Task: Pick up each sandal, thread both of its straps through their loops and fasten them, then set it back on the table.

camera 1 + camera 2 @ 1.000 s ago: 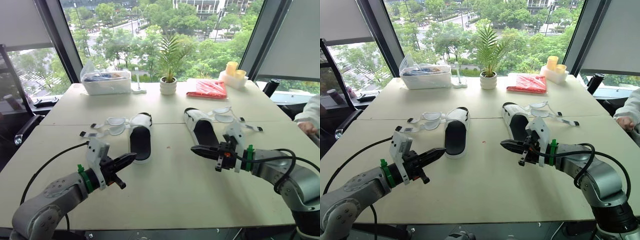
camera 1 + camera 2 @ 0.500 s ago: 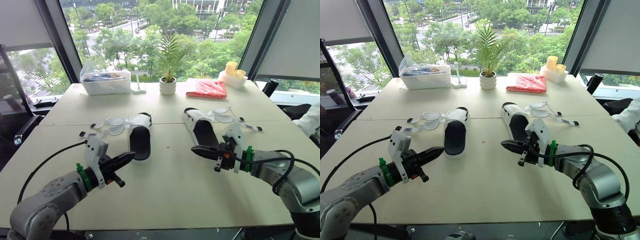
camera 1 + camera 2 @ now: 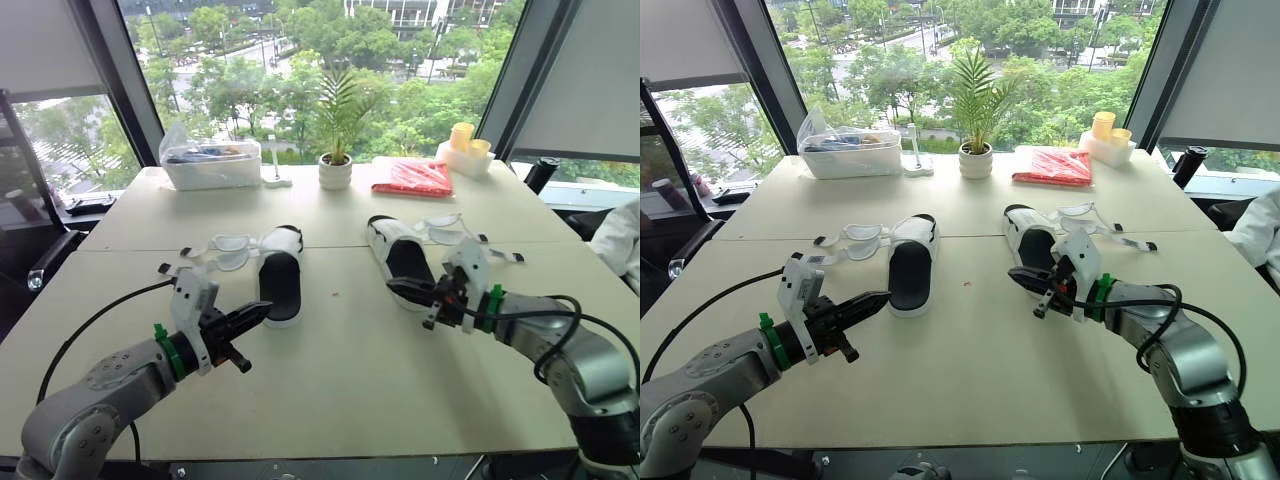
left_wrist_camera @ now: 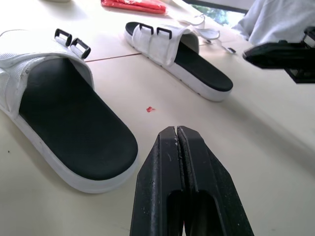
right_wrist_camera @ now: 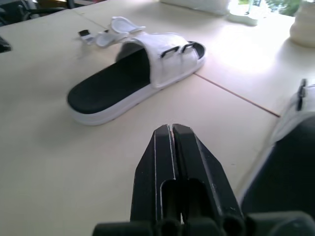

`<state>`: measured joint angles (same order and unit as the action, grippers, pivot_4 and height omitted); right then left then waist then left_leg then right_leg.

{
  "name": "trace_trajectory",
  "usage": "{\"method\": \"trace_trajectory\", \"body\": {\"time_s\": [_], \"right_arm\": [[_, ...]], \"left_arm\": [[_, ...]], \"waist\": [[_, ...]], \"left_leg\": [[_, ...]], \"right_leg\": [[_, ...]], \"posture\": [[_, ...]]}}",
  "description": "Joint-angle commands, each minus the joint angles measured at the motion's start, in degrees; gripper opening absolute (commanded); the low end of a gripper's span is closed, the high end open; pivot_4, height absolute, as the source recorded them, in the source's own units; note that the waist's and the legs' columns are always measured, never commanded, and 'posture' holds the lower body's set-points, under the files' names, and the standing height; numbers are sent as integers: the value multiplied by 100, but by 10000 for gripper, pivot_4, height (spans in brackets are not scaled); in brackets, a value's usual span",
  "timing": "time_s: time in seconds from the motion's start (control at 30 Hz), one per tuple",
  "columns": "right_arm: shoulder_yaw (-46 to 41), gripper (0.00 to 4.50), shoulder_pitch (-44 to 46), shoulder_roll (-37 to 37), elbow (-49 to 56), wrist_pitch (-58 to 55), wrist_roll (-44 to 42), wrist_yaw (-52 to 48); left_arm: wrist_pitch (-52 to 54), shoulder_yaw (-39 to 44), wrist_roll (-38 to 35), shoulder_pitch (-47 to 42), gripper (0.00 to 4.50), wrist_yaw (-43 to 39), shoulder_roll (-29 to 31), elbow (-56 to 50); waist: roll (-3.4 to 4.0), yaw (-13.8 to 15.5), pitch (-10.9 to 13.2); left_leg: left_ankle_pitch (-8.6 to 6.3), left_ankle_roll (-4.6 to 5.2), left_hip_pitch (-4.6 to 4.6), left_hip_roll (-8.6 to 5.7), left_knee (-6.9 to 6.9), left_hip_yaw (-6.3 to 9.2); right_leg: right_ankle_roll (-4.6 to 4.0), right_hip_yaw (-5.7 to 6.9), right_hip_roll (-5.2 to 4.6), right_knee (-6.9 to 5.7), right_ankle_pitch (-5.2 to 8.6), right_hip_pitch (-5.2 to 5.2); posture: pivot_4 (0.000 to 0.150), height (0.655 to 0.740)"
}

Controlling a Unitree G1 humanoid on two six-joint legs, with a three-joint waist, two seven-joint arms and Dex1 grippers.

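Clenched and empty, left pincer (image 3: pixel 256 310) and right pincer (image 3: pixel 394 285) are poised at 7 o'clock of left sandal (image 3: pixel 280 283) and right sandal (image 3: pixel 404 260), likely for pickup.

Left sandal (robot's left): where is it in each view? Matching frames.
Left eye view: left sandal left of centre, ahead of the left gripper.
Right eye view: left sandal left of centre.
Left wrist view: left sandal just past that gripper's tips.
Right wrist view: left sandal farther off, beyond the right gripper.
Shared landmark: table seam by its buckles.
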<state>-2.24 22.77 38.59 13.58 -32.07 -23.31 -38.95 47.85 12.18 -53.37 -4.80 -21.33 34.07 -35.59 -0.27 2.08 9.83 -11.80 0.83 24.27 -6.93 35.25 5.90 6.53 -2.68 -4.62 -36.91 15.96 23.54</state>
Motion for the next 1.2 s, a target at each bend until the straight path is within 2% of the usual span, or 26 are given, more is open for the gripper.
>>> {"method": "trace_trajectory", "body": {"time_s": [0.03,0.1,0.2,0.27,0.47,0.67,0.77,1.0,1.1,1.2], "right_arm": [[406,8845,521,97,-828,1139,1150,260],[696,18437,806,138,-1322,1618,1704,330],[1292,34048,1550,185,-2670,2719,2872,692],[1452,44579,1905,97,-3414,3219,3199,838],[2115,44579,3132,-206,-5968,4692,4443,1893],[2638,44579,4169,-742,-7865,5265,5301,3039],[2833,44579,4528,-1052,-8451,5274,5624,3683],[2963,44579,4840,-1524,-9012,5091,5968,4336],[2994,35912,4909,-1649,-9095,5001,6076,4500],[2984,20788,4936,-1752,-9157,4906,6119,4521]], "left_arm": [[-157,-36,133,-56,0,-78,20,-43],[-178,-52,173,-73,0,-101,-5,-27],[-232,-86,267,-151,0,-133,-44,44],[-266,-109,331,-190,0,-154,-57,82],[-307,-168,456,-201,0,-148,-89,43],[-341,-155,513,-163,0,-116,-116,9],[-340,-163,540,-159,0,-97,-135,-24],[-337,-128,568,-158,0,-11,-177,-83],[-338,-91,563,-121,0,64,-192,-139],[-331,-77,544,-94,0,137,-212,-198]], "waist": [[0,-8,0],[0,-6,0],[0,-24,0],[0,-47,0],[0,-158,0],[0,-302,0],[0,-332,0],[0,-304,0],[1,-311,0],[2,-324,1]], "left_leg": [[1,-1,-1,-1,0,-1],[6,-1,-2,-2,-1,-1],[20,-13,-2,-3,-3,-1],[27,-24,-3,-4,-3,-1],[38,-38,-7,-6,-6,1],[44,-45,-10,-6,-18,4],[45,-47,-15,-6,-20,5],[48,-51,-16,-9,-18,16],[49,-53,-16,-10,-17,18],[49,-54,-16,-10,-19,19]], "right_leg": [[5,0,0,-1,-3,0],[7,0,0,-4,-4,3],[9,0,2,-8,-6,6],[7,0,3,-10,-7,5],[8,1,3,-16,-8,3],[8,0,7,-22,-8,8],[8,-2,10,-29,-8,10],[8,0,12,-34,-8,8],[7,0,12,-35,-9,8],[7,0,13,-38,-8,10]], "posture": [[1500,7400],[1500,7400],[1500,7400],[1500,7400],[1500,7400],[1500,7400],[1500,7400],[1500,7400],[1500,7400],[1500,7400]]}}
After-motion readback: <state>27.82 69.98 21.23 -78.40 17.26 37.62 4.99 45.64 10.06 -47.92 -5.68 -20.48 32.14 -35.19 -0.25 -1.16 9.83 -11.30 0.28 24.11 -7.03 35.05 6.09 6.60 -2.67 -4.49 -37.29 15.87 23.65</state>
